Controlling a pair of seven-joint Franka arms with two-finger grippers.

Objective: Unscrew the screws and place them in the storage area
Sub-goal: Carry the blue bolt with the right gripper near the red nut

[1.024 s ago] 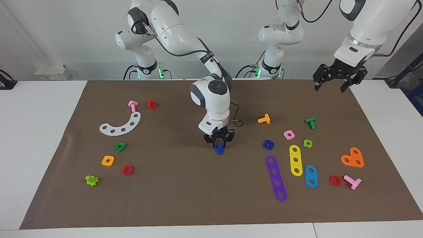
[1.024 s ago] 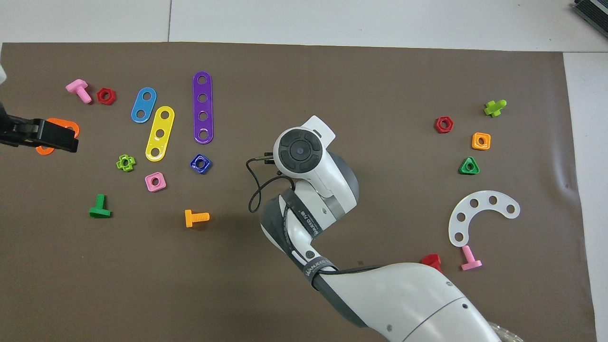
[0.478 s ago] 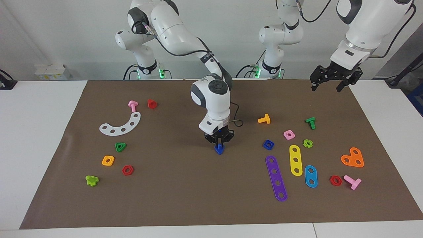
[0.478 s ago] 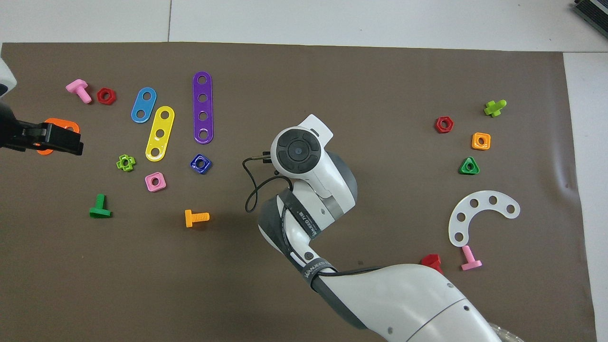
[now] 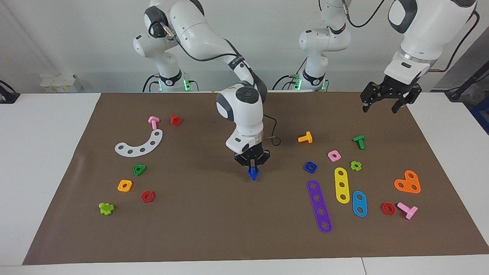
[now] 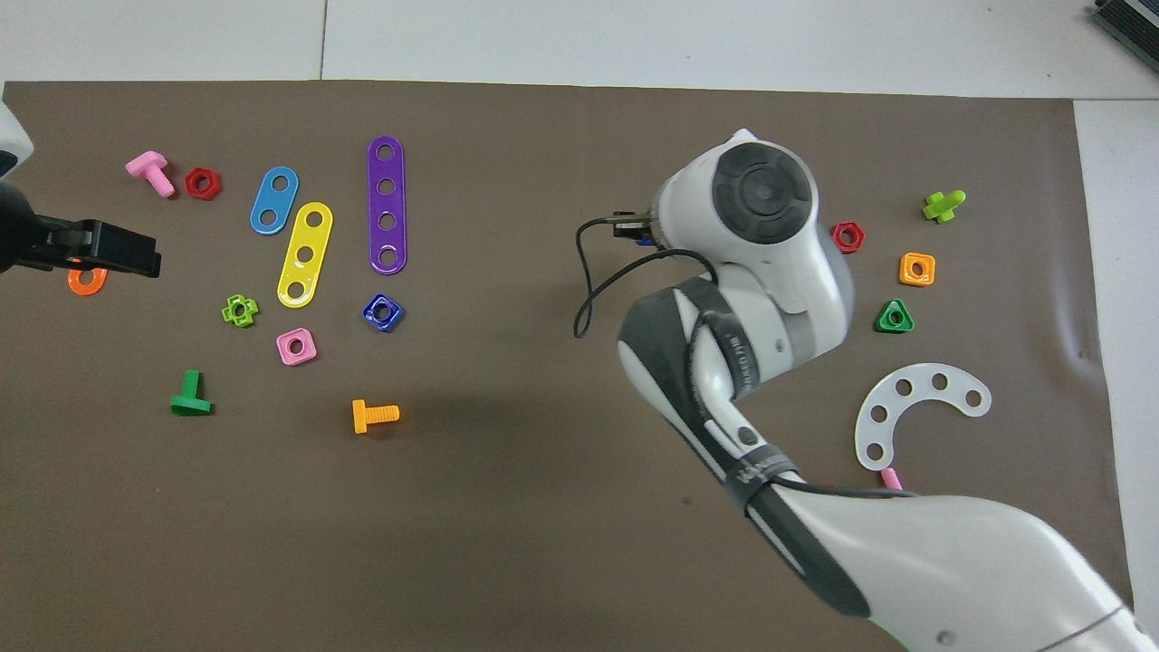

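Observation:
My right gripper [image 5: 252, 167] is shut on the small blue screw [image 5: 253, 174] at mid-mat; the screw is held above the mat. In the overhead view the right arm's wrist [image 6: 765, 195] stands over the mat beside a red nut [image 6: 849, 237] and hides that gripper and the screw. The storage area is the mat around the white curved strip [image 5: 139, 144], toward the right arm's end; the strip also shows in the overhead view [image 6: 914, 407]. My left gripper [image 5: 380, 108] is open and empty, raised over the left arm's end of the mat, above the orange heart piece [image 6: 86, 279].
Around the strip lie a green triangular nut [image 5: 139, 169], an orange nut [image 5: 125, 185], a red nut [image 5: 147, 196], a lime screw [image 5: 106, 208], a pink screw [image 5: 153, 122] and a red piece [image 5: 175, 120]. Purple [image 5: 319, 205], yellow [image 5: 342, 185] and blue [image 5: 359, 203] strips, a blue square nut [image 5: 310, 167] and other pieces lie toward the left arm's end.
The right gripper's fingers closed on the blue screw. In the overhead view the right arm has swung toward the white strip's end of the mat. The left gripper shifted slightly.

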